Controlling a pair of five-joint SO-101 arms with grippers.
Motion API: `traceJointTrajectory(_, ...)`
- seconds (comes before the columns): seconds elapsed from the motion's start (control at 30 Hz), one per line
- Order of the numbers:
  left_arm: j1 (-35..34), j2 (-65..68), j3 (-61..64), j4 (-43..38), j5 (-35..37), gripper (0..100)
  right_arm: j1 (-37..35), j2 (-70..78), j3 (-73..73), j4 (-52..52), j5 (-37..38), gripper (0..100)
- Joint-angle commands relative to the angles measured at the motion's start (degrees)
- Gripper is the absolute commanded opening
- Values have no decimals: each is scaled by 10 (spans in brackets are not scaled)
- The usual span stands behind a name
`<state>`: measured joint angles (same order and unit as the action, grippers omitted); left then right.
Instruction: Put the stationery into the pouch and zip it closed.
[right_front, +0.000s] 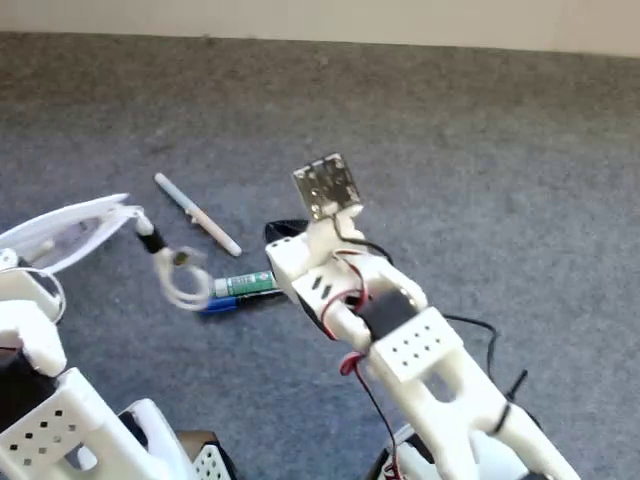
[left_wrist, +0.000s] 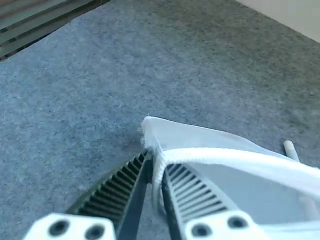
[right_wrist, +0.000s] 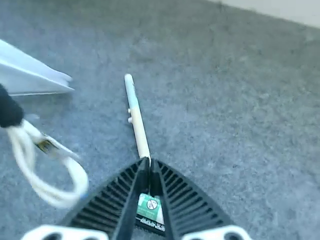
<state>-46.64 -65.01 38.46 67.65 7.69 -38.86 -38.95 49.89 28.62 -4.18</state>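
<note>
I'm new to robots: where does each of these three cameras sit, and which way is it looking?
High view: fixed above the table, looking down on both arms, the pouch and pen.
Left wrist view: on the left arm, looking along its hand, shut on the pouch's edge.
Right wrist view: on the right arm, looking along its hand, shut above a green-labelled marker.
Shared: high and right wrist views both show pouch and pen.

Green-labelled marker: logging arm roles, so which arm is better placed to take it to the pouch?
Right: the right gripper is over the marker; the left gripper is shut on the pouch.
</note>
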Motion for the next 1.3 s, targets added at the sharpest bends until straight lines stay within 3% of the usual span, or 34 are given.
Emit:
traceJointTrajectory(0.0,-28,-1,-35,2,5,7,-7,53,-60,2,5,11)
traceJointTrajectory(0.27,-28,-1,-23,6,5,7,-42,198,-153,2,6,12)
traceJointTrajectory(0.5,-28,-1,-22,6,5,7,-76,310,-245,2,53,140)
traceJointTrajectory(1.27,-31,-1,-13,3,4,7,-97,622,-497,3,54,143)
